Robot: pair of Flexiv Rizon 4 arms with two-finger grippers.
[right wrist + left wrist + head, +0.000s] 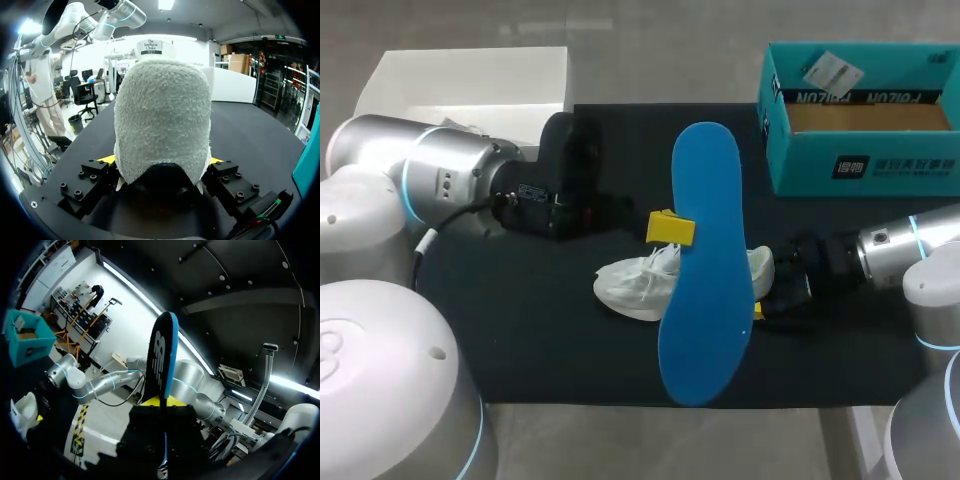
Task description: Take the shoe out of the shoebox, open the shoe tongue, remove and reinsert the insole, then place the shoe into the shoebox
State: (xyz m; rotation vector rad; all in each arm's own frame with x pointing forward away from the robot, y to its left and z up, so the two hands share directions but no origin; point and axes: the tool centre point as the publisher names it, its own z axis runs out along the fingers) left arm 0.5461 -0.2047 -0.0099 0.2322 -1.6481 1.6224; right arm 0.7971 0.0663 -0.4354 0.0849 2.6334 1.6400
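A blue insole (705, 280) hangs in the air above the white shoe (635, 285), with my left gripper (670, 228) shut on its edge. In the left wrist view the insole (162, 355) stands edge-on between the yellow tips of the left gripper (162, 401). The shoe lies on the black mat (540, 340), partly hidden under the insole. My right gripper (765, 300) comes in from the right at the shoe's heel. In the right wrist view the heel (162, 120) fills the wide gap of the right gripper (161, 161), and both fingers touch its sides.
The teal shoebox (865, 165) stands open at the back right, with a small card inside. A white box lid (470, 85) sits at the back left. The shoebox (27, 337) also shows in the left wrist view, far off.
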